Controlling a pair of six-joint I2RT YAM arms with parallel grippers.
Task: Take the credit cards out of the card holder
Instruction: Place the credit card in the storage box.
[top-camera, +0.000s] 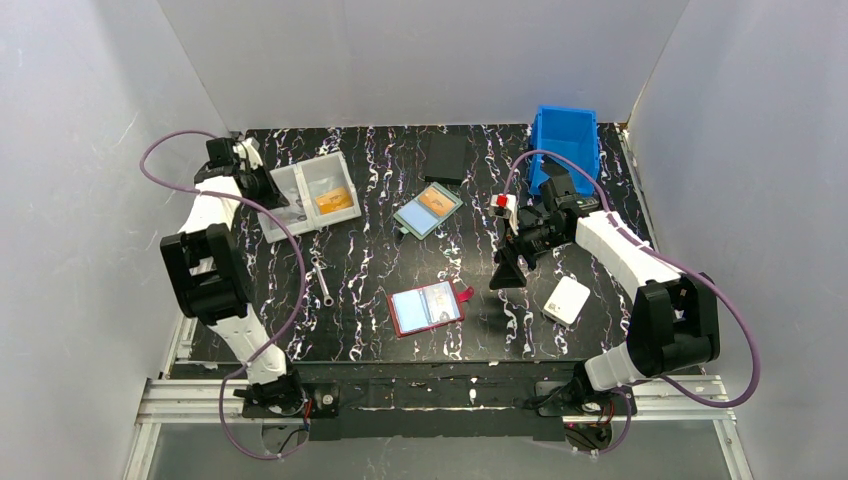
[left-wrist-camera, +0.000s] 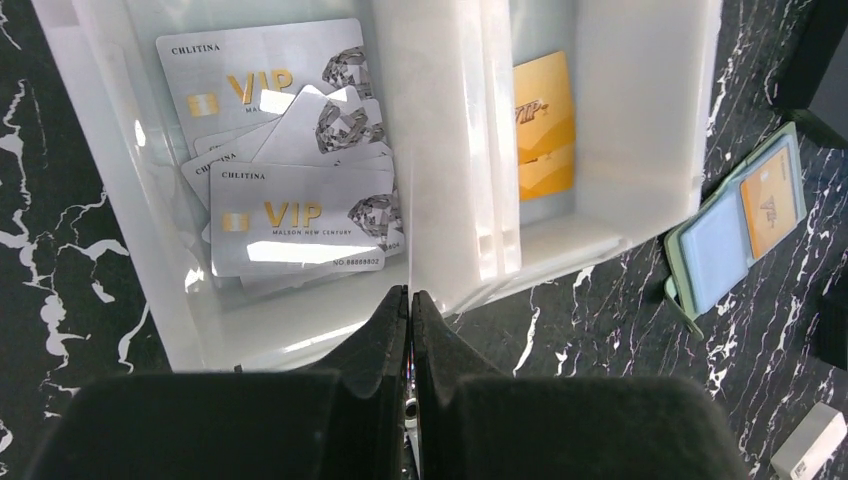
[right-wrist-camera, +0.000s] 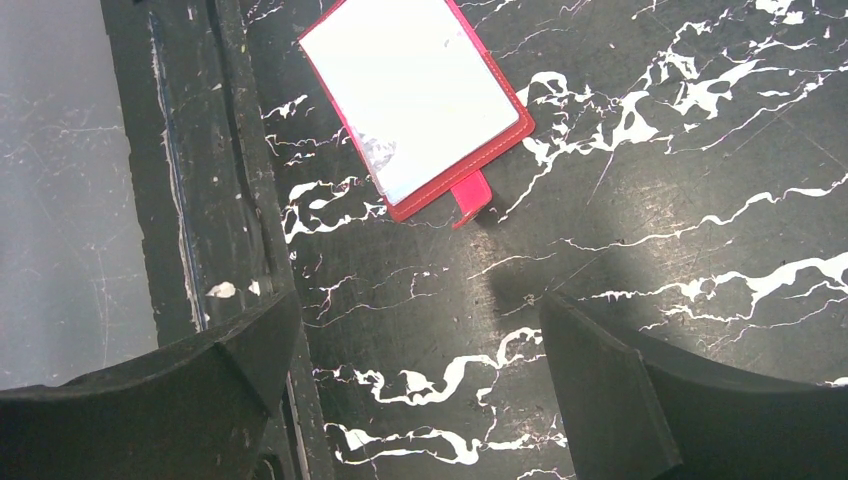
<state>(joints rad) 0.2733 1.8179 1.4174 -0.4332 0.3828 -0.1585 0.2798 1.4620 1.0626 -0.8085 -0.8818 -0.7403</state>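
A black, white-veined worktop (top-camera: 400, 180) is shown from above, with both arms reaching over it. The left hand (left-wrist-camera: 411, 295) is held over the near wall of a clear two-compartment tray (top-camera: 308, 195) at the far left. Its fingers are pressed together and a thin card is gripped. The right hand (right-wrist-camera: 418, 300) is poised above bare worktop with its jaws spread wide and nothing between them.

A blue bin (top-camera: 567, 140) is set at the far right corner. In the tray, a fan of silver VIP cards (left-wrist-camera: 290, 215) is held in one compartment and an orange card (left-wrist-camera: 545, 125) in the other.

The card holder (top-camera: 428, 308) is laid open and flat near the front edge, just left of the right hand, with its red border showing around a light-blue inside. The credit cards (top-camera: 438, 303) appear to be lodged in it, though glare in the right wrist view makes card and lining hard to tell apart.

A teal-framed case (top-camera: 428, 210) with an orange card is placed mid-worktop, and a flat black object (top-camera: 446, 157) lies beyond it. A white box (top-camera: 567, 300) is seen right of the open hand, and a small metal tool (top-camera: 322, 280) left of the holder. The holder's snap tab (right-wrist-camera: 470, 198) is turned outward, toward the right hand.
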